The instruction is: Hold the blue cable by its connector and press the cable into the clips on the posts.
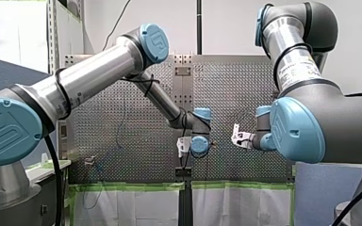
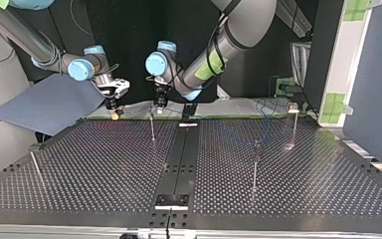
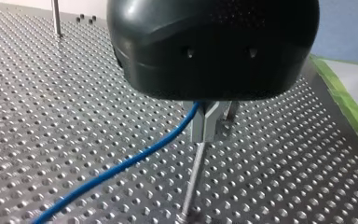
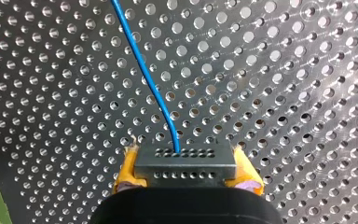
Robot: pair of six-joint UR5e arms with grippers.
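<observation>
**Ann:** Yellow pads (image 4: 127, 168) first: they are clamped on the two ends of the dark connector (image 4: 186, 163), so the right gripper (image 4: 186, 161) has it pinched squarely. The blue cable (image 4: 144, 74) leaves the connector's row of holes and runs away over the perforated table (image 4: 284, 70).

**Ben:** On the left gripper (image 3: 213, 95), the fingers show just below the black housing, closed on the blue cable. Just under it the cable meets the grey fingers in front of a thin post (image 3: 193, 177), then slopes down towards the table.

**Ann:** From across the table, both grippers hang by the far edge, left of the centre strip. The right one is further left, and the left one is directly above that post.

**Ben:** Two more posts stand well apart on the right, and one stands near the left edge.
</observation>
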